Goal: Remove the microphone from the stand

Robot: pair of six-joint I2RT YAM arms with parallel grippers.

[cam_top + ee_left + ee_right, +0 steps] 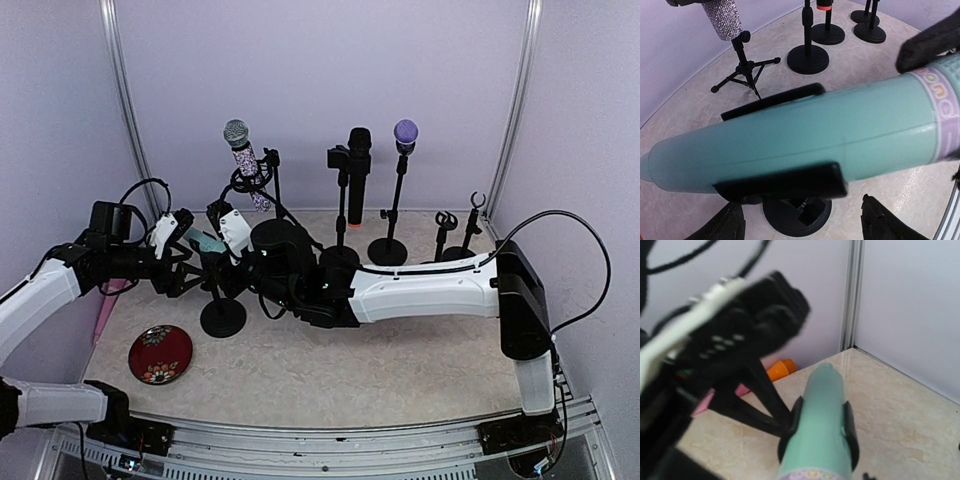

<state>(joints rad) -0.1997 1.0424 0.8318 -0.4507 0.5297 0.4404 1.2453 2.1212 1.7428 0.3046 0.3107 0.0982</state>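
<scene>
The marbled table (400,370) holds a round-based stand (222,318) near its left front. The stand's black clip (785,184) cradles the teal microphone (805,135), which lies almost level. The right gripper (222,235) is clamped on the microphone's banded end. The left gripper (180,238) has its fingers (727,225) spread wide below the handle. A red patterned plate (160,353) lies near the stand.

On a beige marbled tabletop (400,370), a round red floral plate (160,354) is laid near the front left. Black round-based stands (222,318) are set across the middle and back, with a black tripod stand (746,69) placed at the back left.
</scene>
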